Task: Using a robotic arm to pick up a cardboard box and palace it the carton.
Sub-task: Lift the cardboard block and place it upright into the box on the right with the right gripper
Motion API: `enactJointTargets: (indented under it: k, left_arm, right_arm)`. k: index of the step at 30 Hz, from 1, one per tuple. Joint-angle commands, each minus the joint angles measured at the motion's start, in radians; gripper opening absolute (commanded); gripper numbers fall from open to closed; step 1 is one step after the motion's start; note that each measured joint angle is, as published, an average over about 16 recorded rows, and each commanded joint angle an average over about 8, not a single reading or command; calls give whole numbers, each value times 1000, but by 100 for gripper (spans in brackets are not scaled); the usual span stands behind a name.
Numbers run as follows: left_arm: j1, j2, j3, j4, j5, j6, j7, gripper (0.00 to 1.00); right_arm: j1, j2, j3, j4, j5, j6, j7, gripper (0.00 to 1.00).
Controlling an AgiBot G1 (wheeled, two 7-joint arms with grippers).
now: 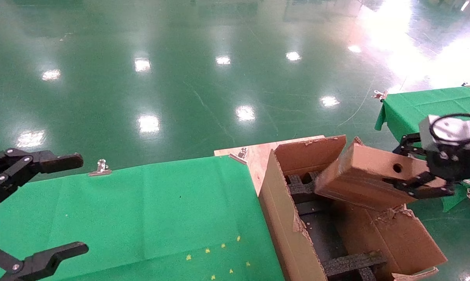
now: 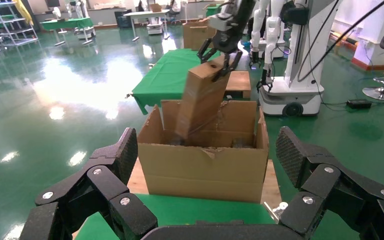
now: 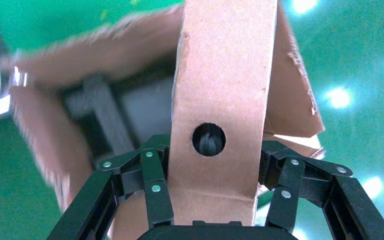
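A: So, where is the cardboard box at this moment?

B: It is in the air, tilted, with its lower end dipping into the open top of the carton. The right end effector is pinching it from both sides, close to the small round hole in its side.

A: And the carton itself?

B: It stands on the green bench, at its bare wooden end. Its flaps are torn and ragged, and black foam inserts lie inside.

A: What about the other arm?

B: The left end effector hangs over the near left part of the bench, well apart from the carton. Its fingers are spread wide and hold nothing.

A: Anything else near?

B: A second green bench is behind the right arm, and metal clips hold the cloth at the edges
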Motion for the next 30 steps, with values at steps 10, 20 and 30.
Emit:
enactJointTargets:
  k: [10,20,30]
  left_arm:
    - [0,0,1,0,0,0,0,100]
    - [0,0,1,1,-1,0,1,100]
    - [0,0,1,1,-1,0,1,100]
  right_arm:
    - [-107,90,-22,57,102,199,383,0]
    - [-139,159,-37,111,143,279,579,0]
    - [-153,150,-46,104,137,315,602,0]
